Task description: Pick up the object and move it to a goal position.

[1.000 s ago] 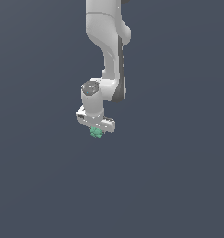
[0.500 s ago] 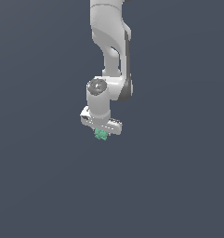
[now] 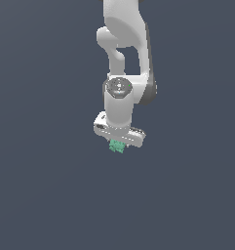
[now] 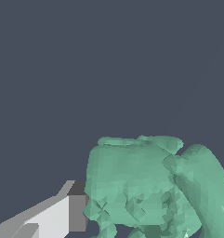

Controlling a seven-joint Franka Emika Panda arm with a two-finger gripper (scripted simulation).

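The object (image 3: 117, 146) is a tiny teal-green lumpy block that hangs just under the white arm's hand in the exterior view. My gripper (image 3: 118, 145) is shut on it, and the hand's crossbar hides most of the fingers. In the wrist view the object (image 4: 146, 186) fills much of the picture, and one white and grey finger (image 4: 57, 216) presses against its side. The other finger is hidden behind the object.
The white arm (image 3: 126, 53) comes down from the upper edge of the exterior view. Everything around it is a plain dark grey-blue background with no other objects, edges or surfaces showing.
The arm with the object in its gripper has drifted toward the exterior view's right and slightly down over the last second. The grip on the object is unchanged.
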